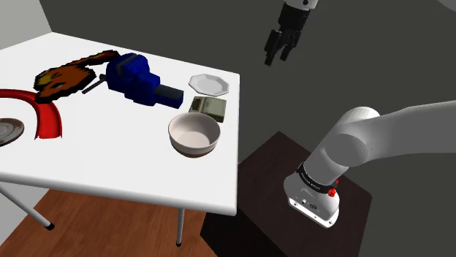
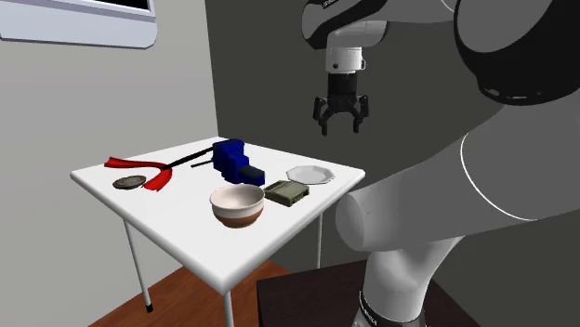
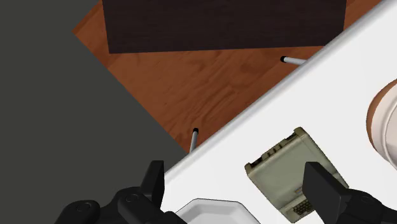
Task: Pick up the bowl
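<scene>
Grey walls, wood floor (image 1: 95, 219), and a white desk (image 1: 109, 171) on thin metal legs, w/ the arm's dark stand (image 1: 278, 164) by its right end in the shoulder view.

The bowl (image 1: 194, 135) is upright and empty, pale inside w/ a brownish band low on the outside. It sits toward the desk's near edge in the shoulder view, right of centre. Just beside it on the far side is a grey-green box (image 1: 208, 108), and beyond that a white plate (image 1: 210, 85). A blue vise-like tool (image 1: 135, 79) lies further left. Nothing touches the bowl as far as I can tell.

The hand (image 1: 278, 58) hangs high in the air, off past the desk's far right corner and well apart from the bowl. Its fingers (image 3: 154, 181) are spread wide w/ nothing btwn them. In the wrist view they look down on the desk edge, the box and a bit of the plate, w/ the bowl's rim beyond the box.

Step, by my read: approach only, no grasp begun. The nxt move prob. calls for carrying the hand across over the bowl's rim, then coming down w/ one finger inside the wall and one outside, clear of the box, before closing. The rim side away from the box looks to have more room.
</scene>
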You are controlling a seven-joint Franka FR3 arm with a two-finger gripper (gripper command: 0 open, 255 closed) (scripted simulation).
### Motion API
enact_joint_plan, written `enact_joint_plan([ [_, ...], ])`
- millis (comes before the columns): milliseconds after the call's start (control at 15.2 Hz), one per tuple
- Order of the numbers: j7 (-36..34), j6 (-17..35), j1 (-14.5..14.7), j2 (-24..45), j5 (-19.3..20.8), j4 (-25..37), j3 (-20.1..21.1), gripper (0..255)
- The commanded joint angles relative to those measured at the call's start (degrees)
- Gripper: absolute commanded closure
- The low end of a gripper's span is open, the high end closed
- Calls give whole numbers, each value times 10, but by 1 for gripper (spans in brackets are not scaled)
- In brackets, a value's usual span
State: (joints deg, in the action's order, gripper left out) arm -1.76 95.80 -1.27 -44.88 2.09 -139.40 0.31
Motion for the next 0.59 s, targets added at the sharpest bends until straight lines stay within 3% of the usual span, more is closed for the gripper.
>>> enact_joint_plan([
  [0,0,0,0,0,0,0,0,0],
  [528,-64,109,43,29,-80,-79,53,0],
])
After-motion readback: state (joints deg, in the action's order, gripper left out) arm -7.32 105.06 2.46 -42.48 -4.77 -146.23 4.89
